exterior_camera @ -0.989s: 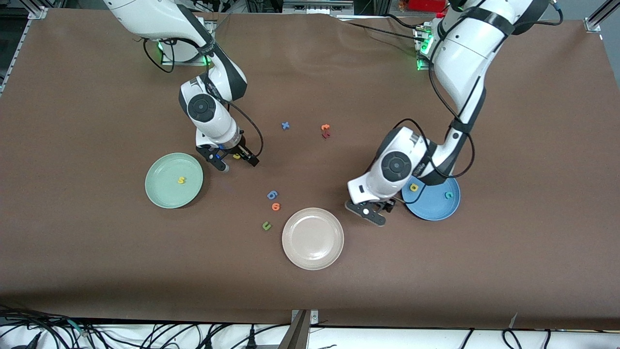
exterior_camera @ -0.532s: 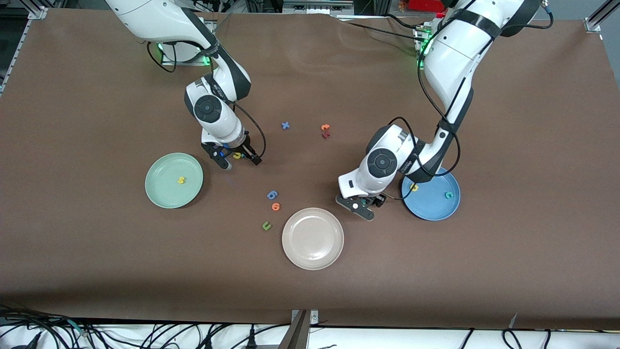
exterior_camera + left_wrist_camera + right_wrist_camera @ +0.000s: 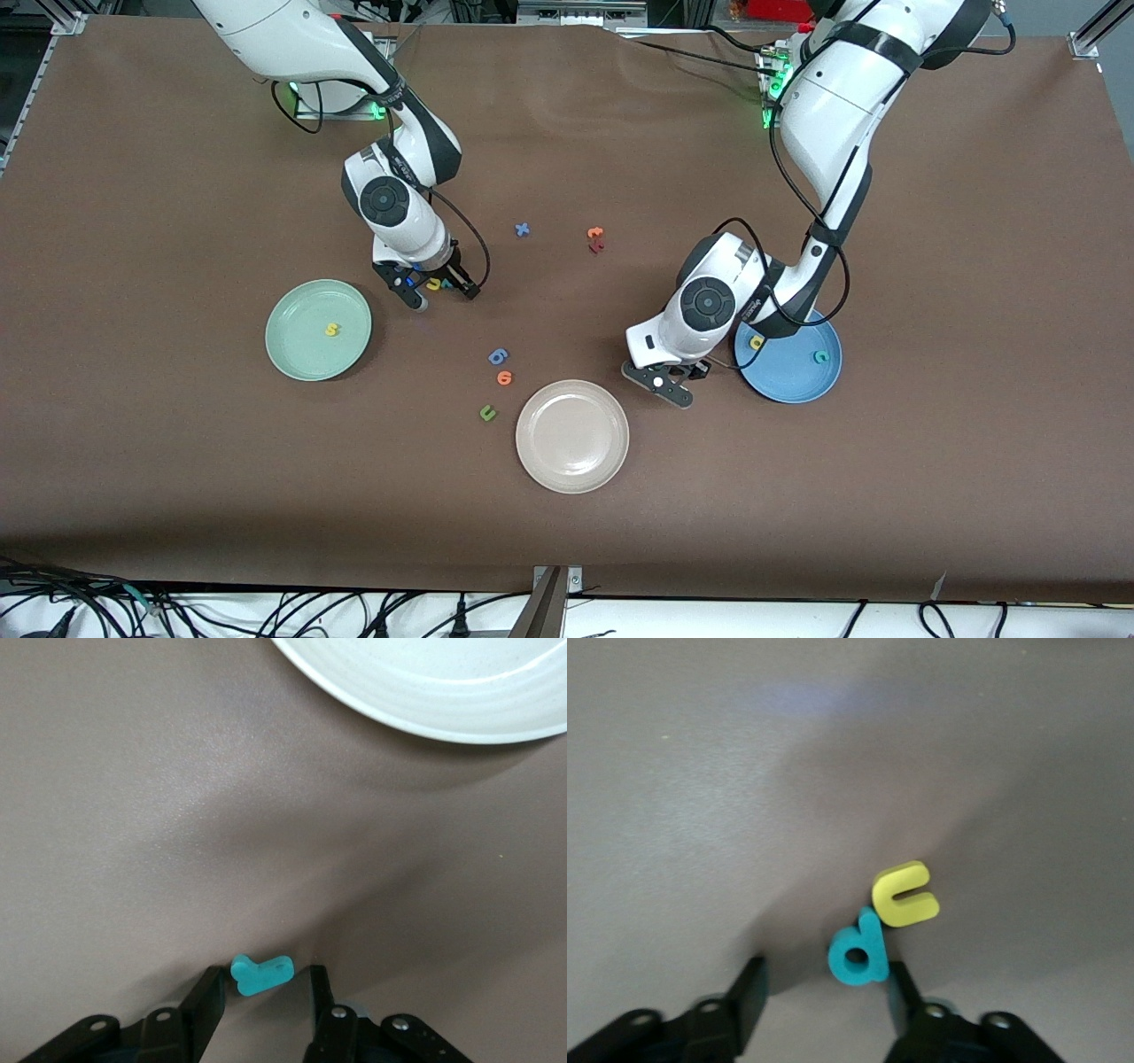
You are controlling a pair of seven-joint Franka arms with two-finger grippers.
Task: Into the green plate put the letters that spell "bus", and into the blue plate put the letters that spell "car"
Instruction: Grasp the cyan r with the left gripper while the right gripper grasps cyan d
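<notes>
Between the beige plate (image 3: 572, 436) and the blue plate (image 3: 797, 372), the left gripper (image 3: 671, 383) is down at the table, its jaws partly apart around the teal r (image 3: 260, 974); whether the fingers (image 3: 205, 1008) touch it I cannot tell. Beside the green plate (image 3: 306, 354), toward the robots' bases, the right gripper (image 3: 436, 292) stands low with jaws partly apart, the teal b (image 3: 860, 951) between them and the yellow u (image 3: 904, 894) touching that b. A yellow s (image 3: 331, 330) lies in the green plate; a yellow a (image 3: 756, 342) and teal c (image 3: 821, 356) lie in the blue plate.
</notes>
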